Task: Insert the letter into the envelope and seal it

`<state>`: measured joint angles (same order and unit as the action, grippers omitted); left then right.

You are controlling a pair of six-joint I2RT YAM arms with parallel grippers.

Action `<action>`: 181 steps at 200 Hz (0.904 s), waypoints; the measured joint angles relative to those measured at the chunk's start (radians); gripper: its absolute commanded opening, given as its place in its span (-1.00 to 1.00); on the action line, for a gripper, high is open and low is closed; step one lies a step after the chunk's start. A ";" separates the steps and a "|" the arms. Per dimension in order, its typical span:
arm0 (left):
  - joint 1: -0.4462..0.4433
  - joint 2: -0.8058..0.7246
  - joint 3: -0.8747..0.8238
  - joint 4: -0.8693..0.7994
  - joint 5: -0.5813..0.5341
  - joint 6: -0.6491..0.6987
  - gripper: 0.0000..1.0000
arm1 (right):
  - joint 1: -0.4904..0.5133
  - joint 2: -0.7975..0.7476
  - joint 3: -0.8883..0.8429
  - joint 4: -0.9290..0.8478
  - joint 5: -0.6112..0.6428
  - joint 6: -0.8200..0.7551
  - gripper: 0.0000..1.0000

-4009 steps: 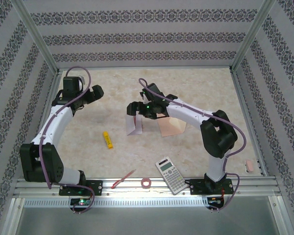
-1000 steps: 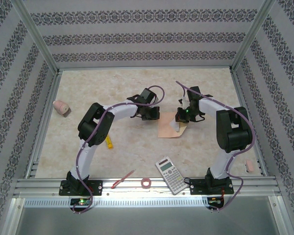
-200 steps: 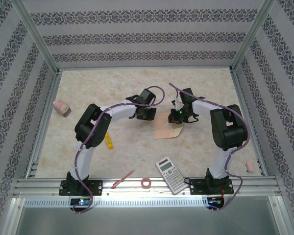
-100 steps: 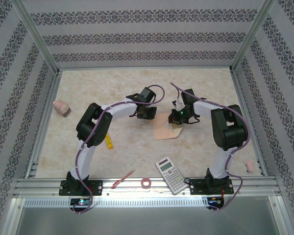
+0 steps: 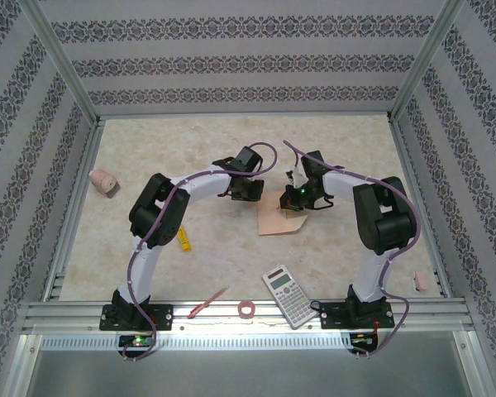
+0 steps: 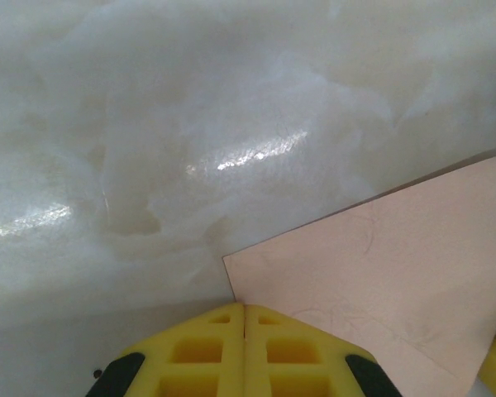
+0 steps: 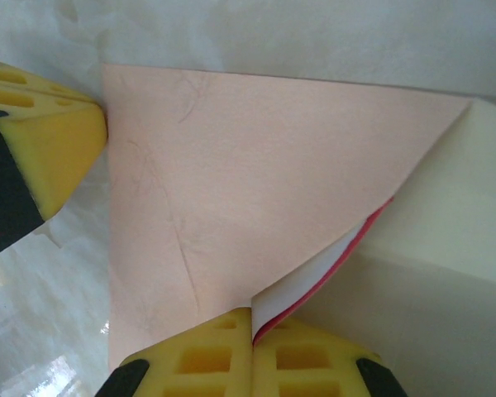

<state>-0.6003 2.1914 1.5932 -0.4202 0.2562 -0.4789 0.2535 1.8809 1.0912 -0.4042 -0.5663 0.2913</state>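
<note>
Letter (image 7: 302, 277), a thin white sheet with a red border, sat mostly inside the envelope (image 7: 231, 182). In the right wrist view only a narrow sliver showed at the lower middle of the frame, peeking from under the slanted peach edge of the mouth. The cream flap (image 7: 446, 215) lay open at the right of that frame. In the top view the envelope lay flat on the table (image 6: 190, 99), just right of the frame's centre, between the two arms.

The right gripper (image 7: 252, 331) had its yellow pads pressed together, and the letter's exposed corner ran into the seam between them, so it looked pinched there. The left gripper (image 6: 244, 331) also had its pads together, their tips touching a corner of the envelope. I could not tell whether paper was caught between them or merely pushed against.

Both sheets were probably very light and limp. They would likely buckle if shoved from one end and skate on the glossy tabletop unless braced. The letter seemed best taken at its bordered edge and slid in flat. The envelope was better pinned at a corner away from the mouth. The flap, once folded, would need pressure along its crease.

A calculator (image 5: 286, 295) lay well apart, at the lower middle of the top view.
</note>
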 measured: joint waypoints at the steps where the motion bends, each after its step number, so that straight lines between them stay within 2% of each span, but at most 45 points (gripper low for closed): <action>1: 0.000 0.000 0.000 0.000 0.000 0.000 -1.00 | 0.000 0.000 0.000 0.000 0.000 0.000 -1.00; 57: 0.000 0.002 0.003 -0.003 0.000 0.000 -1.00 | 0.000 -0.003 0.000 0.000 0.025 0.002 -1.00; 80: 0.000 0.002 0.003 -0.003 0.000 0.000 -1.00 | 0.000 -0.015 0.000 -0.012 0.061 0.003 -0.56; 90: 0.000 0.002 0.003 -0.003 0.000 0.000 -1.00 | 0.000 -0.022 0.000 -0.018 0.077 0.011 -0.29; 96: 0.000 0.002 0.003 -0.003 0.000 0.000 -1.00 | 0.000 -0.027 0.000 -0.020 0.088 0.011 -0.22; 181: 0.000 0.002 0.003 -0.003 0.000 0.001 -1.00 | -0.001 -0.132 -0.008 -0.041 0.237 0.066 -0.18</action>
<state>-0.5999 2.1929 1.5959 -0.4232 0.2565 -0.4782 0.2523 1.7485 1.0832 -0.4450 -0.3294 0.3573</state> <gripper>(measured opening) 0.051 0.410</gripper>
